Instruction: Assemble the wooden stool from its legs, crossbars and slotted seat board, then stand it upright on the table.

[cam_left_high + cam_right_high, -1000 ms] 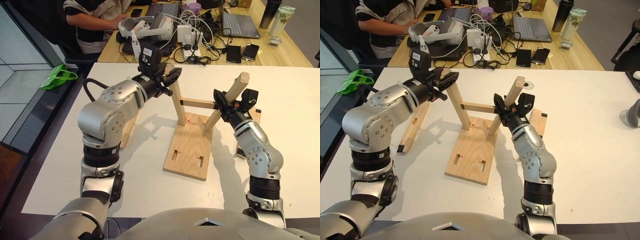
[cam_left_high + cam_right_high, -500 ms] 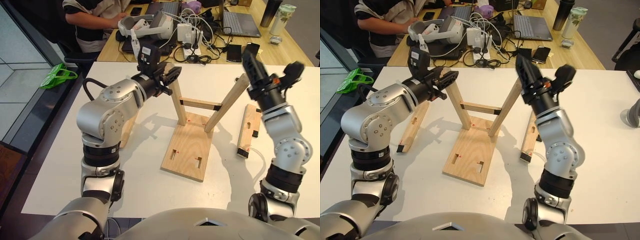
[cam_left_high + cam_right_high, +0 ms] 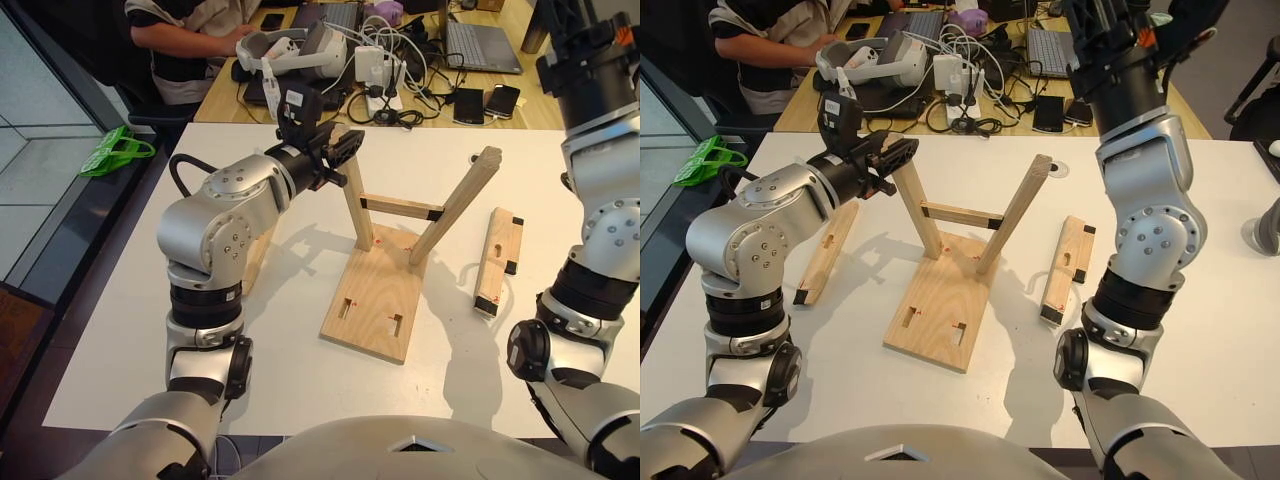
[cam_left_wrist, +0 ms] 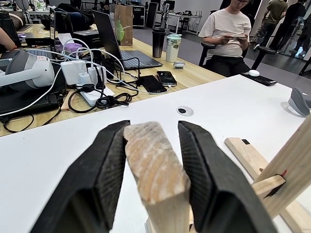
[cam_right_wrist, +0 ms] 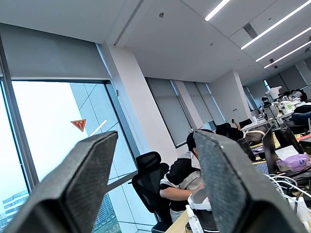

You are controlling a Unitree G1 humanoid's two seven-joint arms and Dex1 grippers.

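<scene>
Two empty rectangular slots [image 3: 345,308] sat at the 6 o'clock end of the pale wooden slotted seat board [image 3: 375,285], and that board lay flat near the middle of the white table [image 3: 290,385]. Up at its 12 o'clock end, two square wooden legs stood planted in it: the left leg [image 3: 358,210] near upright, the right leg [image 3: 455,205] leaning out towards 1 o'clock. A short wooden crossbar [image 3: 400,207] bridged them about halfway up.

And the left gripper [image 4: 154,141] was clamped on the top of that left leg, black pads pressed to both sides of the end grain. Out at 3 o'clock from the board, a loose wooden leg with a dark-tipped end [image 3: 498,260] lay flat on the table, apart from the assembly. At 9 o'clock, another loose wooden leg [image 3: 827,252] lay flat under the left arm.

High above the far right of the table, the right gripper [image 5: 156,174] hung with its fingers partly open, nothing between them. Beyond the table at 12 o'clock, a wooden desk [image 3: 560,112] carried laptops, phones and tangled cables.
</scene>
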